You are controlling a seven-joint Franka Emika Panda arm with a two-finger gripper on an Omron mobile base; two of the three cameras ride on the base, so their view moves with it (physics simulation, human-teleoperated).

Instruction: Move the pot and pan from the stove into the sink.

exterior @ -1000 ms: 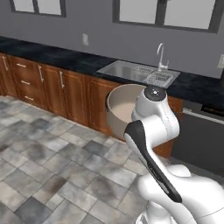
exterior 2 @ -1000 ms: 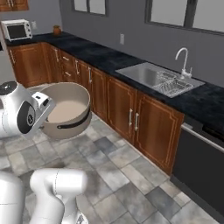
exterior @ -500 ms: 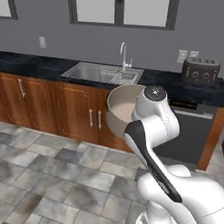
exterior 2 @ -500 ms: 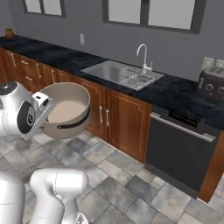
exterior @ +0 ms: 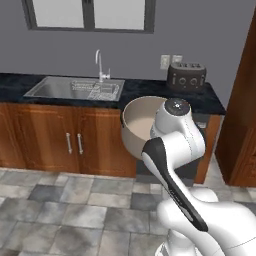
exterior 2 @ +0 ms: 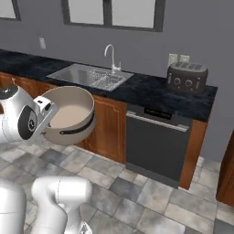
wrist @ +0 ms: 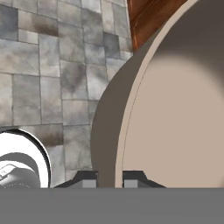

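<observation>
The beige pot hangs in the air over the tiled floor, in front of the wooden cabinets, tilted with its pale inside facing up and forward. My gripper is shut on its rim. In the hand view my gripper has one fingertip on each side of the wall of the pot. From the left base view the pot sits just left of my arm's wrist. The steel sink lies in the dark counter beyond, left of the pot. The pan and the stove are out of view.
A curved faucet and wire rack stand at the sink's right end. A dark toaster sits on the counter's right end above a dishwasher. A tall wooden cabinet rises at far right. Grey tiled floor lies open.
The whole picture has shifted as the base drove: the sink has slid left in both base views and the toaster has come into sight. The pot stays gripped at the same place before the arm.
</observation>
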